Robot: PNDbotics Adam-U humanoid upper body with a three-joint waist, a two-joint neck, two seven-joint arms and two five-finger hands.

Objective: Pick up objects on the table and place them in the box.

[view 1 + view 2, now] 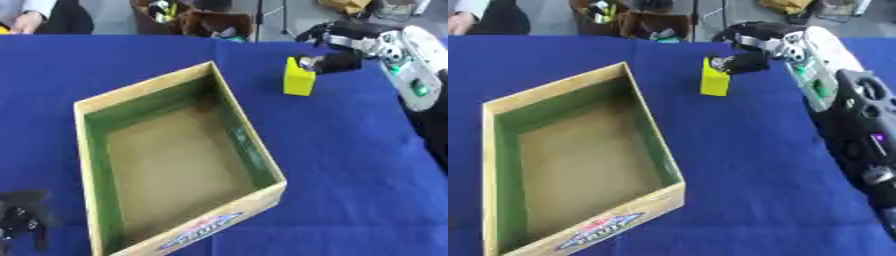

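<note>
The left hand [22, 217] is idling at the lower left corner, its dark fingers hanging relaxed; the open wooden box with green inner walls [234, 134] is sitting empty mid-table; right of its far corner, the small yellow rectangular block [297, 79] is standing upright on the blue tablecloth [350, 165]; it looks rigid, light and smooth-faced, best gripped across opposite flat sides; the right hand [334, 59] is hovering open at its top, not pinching it.

No words or numbers can be read anywhere. The box [188, 165] carries a printed label [199, 231] on its near outer wall, a red, white and blue emblem with blurred lettering that cannot be made out. A faint pale marking [242, 141] on its inner green wall is equally illegible.
</note>
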